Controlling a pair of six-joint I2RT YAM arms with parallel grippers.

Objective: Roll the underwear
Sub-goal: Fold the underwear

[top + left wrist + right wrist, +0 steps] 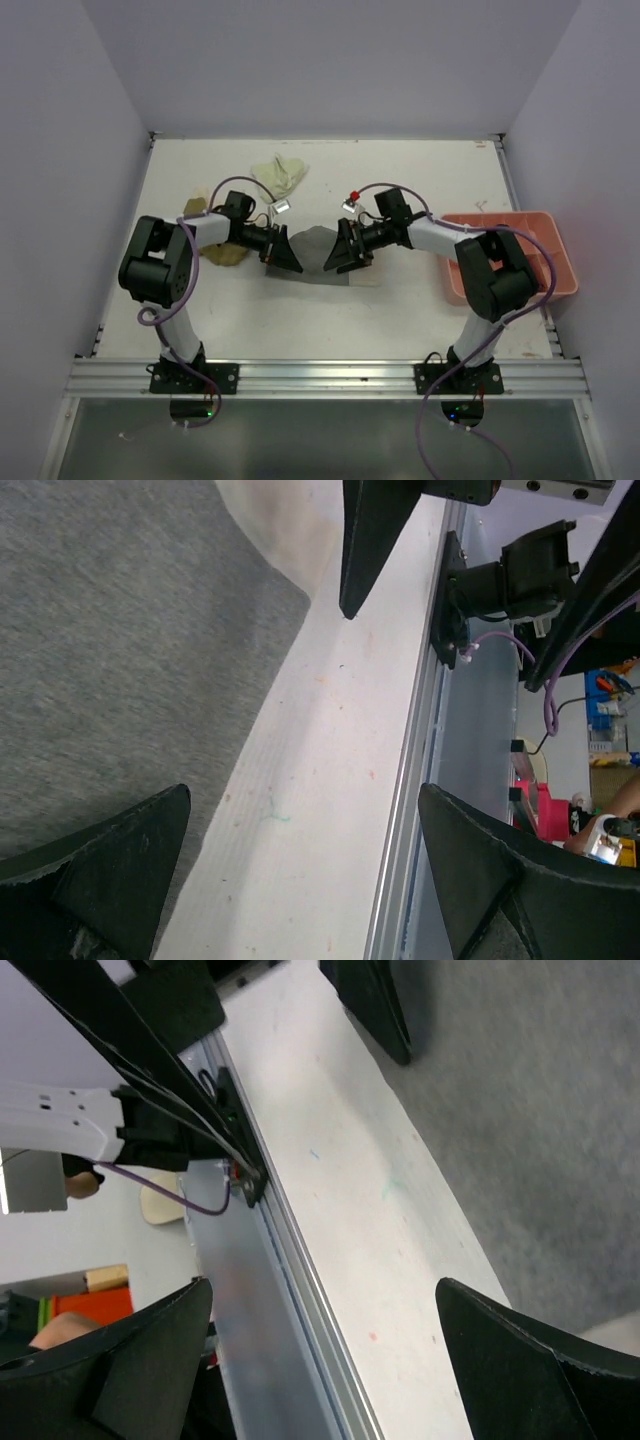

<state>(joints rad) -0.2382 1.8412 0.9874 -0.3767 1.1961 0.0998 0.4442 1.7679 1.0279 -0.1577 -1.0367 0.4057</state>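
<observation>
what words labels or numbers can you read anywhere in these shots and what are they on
No text can be read in any view.
white tag up-left of the grey underwear: too small to read.
red-and-white tag up-right of it: too small to read.
blue box beyond the table, left wrist view: blurred, unreadable.
tray: no print visible.

Your top camera looks down from above and behind the arm bases, covering the whole table (400, 170). Your wrist cameras sit low and close, facing each other; both share the grey underwear (100, 660) and the table's near edge
</observation>
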